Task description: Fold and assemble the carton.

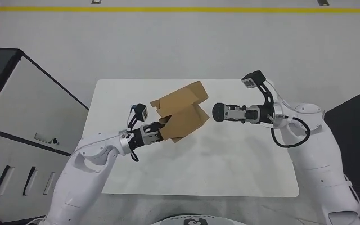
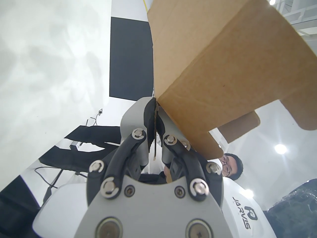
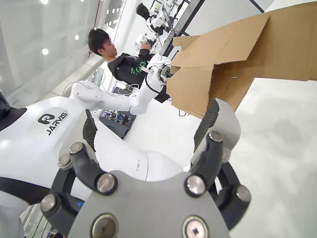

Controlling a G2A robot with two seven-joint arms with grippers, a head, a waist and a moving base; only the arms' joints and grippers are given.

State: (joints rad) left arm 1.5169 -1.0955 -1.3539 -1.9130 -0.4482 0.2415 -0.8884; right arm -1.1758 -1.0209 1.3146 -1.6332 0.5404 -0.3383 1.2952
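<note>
Brown cardboard carton [image 1: 183, 112] [image 2: 223, 63] [image 3: 223, 58] held up over the white table [image 1: 242, 163].
Its near-left edge is clamped in the fingers of the left gripper [image 1: 159, 134] [image 2: 154, 115]; the fingers of the right gripper [image 1: 212, 111] [image 3: 151, 115] are spread apart, just beside its right side.

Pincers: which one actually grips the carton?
The left pincer, shut on an edge of the carton; the right pincer stands open, holding nothing.
</note>
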